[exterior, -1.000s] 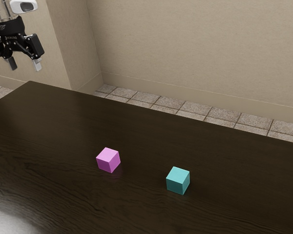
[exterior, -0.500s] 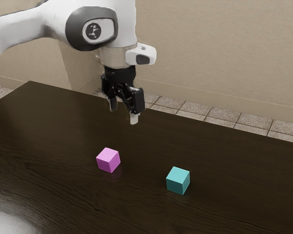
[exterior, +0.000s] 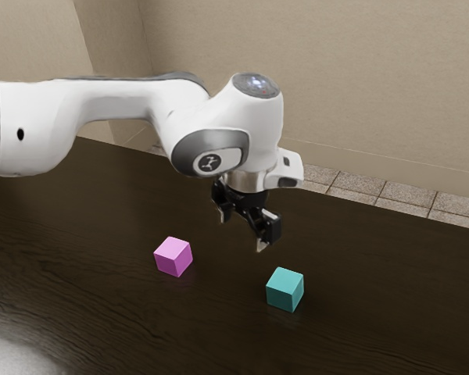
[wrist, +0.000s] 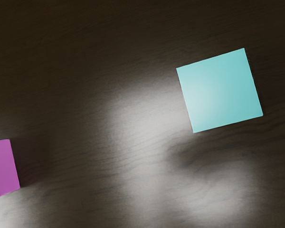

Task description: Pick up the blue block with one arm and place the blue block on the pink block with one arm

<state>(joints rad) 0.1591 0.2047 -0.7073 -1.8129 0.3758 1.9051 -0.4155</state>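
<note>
White arm, glossy rounded shell. Grey joint cap with a small white logo, darker grey dome above it. One black dot on the big link (screw or port, can't tell). White box at the wrist. Black jaws, pale fingertips.

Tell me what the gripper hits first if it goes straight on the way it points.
Probably the bare table, between the pink block and the blue block, nearer the blue one. The gripper points down, open. Depth is unclear, so it might clip that block.
</note>
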